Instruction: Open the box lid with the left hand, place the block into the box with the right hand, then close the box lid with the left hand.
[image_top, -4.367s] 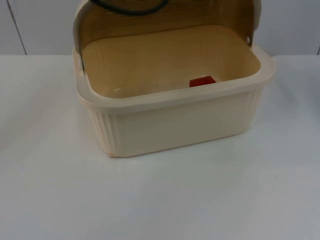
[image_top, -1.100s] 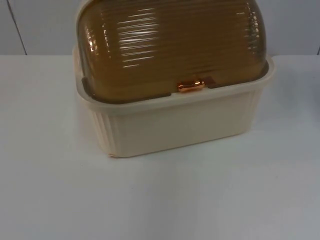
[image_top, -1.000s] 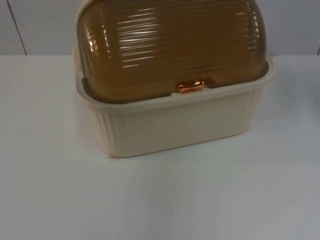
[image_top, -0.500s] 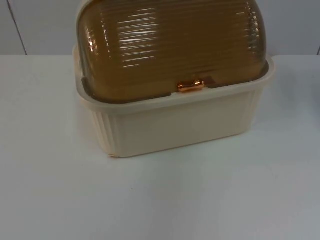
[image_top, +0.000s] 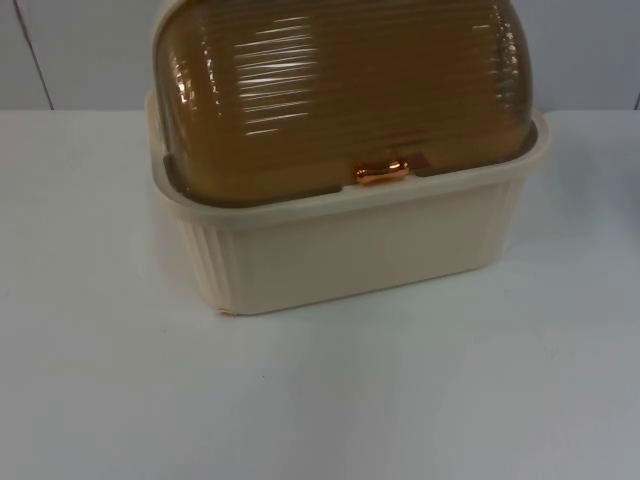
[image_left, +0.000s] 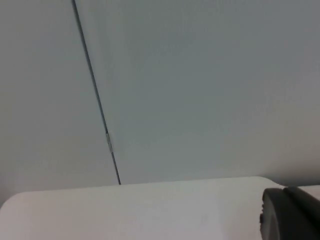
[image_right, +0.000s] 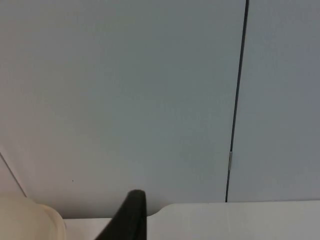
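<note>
White tabletop (image_top: 320, 400) runs bare across the near side, and just beyond it sits the cream box (image_top: 350, 255), its ribbed front wall facing us and one corner angled toward the near left. Up on top, the amber ribbed lid (image_top: 340, 90) is down, domed over the whole opening, its lower edge resting inside the box's rim. Right at the middle of that front edge there's the small orange latch (image_top: 382, 171), sitting against the rim. The block is not to be made out through the tinted lid. Behind the box, the grey partition wall (image_top: 580, 50) closes off the scene. Over on the left wrist view, the left hand (image_left: 292, 212) shows as one dark fingertip above the tabletop's far edge, facing the wall; apart or together, I cannot tell. On the right wrist view, the right hand (image_right: 131, 215) shows a single black fingertip too, with a rounded corner of the box just beside it; its state I cannot tell either.
</note>
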